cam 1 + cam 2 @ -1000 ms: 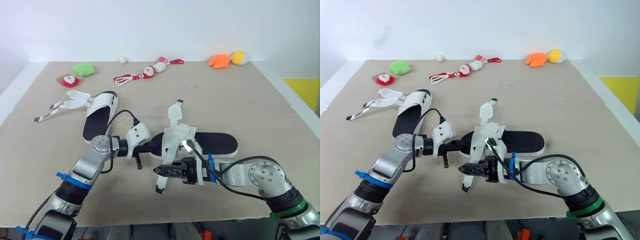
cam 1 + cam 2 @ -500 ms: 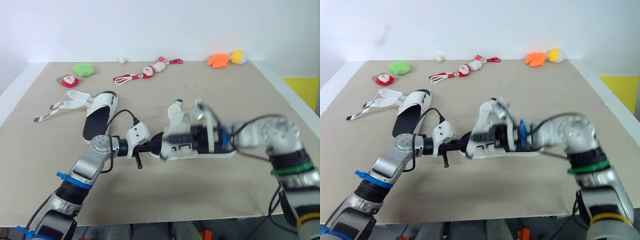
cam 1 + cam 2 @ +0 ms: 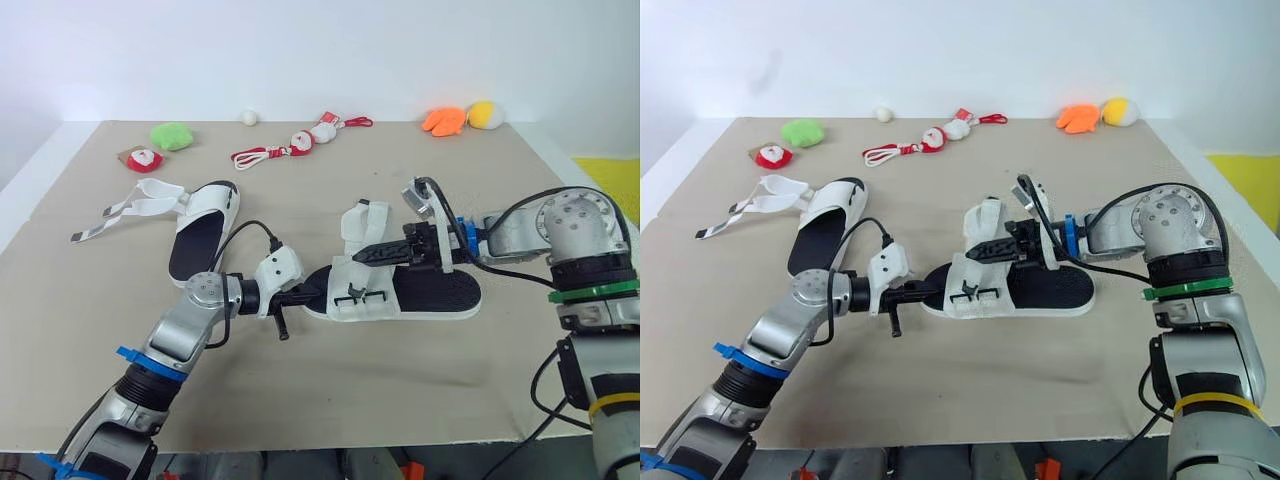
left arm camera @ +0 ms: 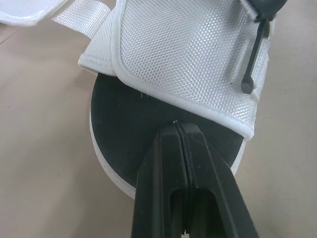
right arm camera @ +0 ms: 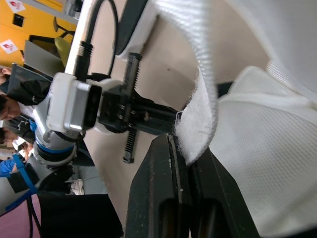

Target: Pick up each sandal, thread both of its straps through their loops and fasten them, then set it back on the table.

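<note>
Step in hand: we judged this to be work on the near sandal (image 3: pixel 430 292), its rear strap (image 3: pixel 358 218) being brought round for threading.
Near sandal: it lay flat on the table (image 3: pixel 480 180), midway between the two arms, toe toward the left arm.
Left pincer (image 3: pixel 305 297): its fingers (image 4: pixel 158 178) were pressed together, tips against the black footbed at the toe; we could not tell whether they pinched anything.
Right pincer (image 3: pixel 368 256): it was clamped on the white strap's edge, just above the footbed.
Next move: in our view, the strap end had to be steered into its loop while the toe was kept steady.
Other sandal (image 3: pixel 197 240): it lay well apart on the robot's left, straps splayed open, not yet fastened.
Hard to make out: the loop itself, the strap's free end, and whether the front strap (image 3: pixel 360 290) was fastened.
</note>
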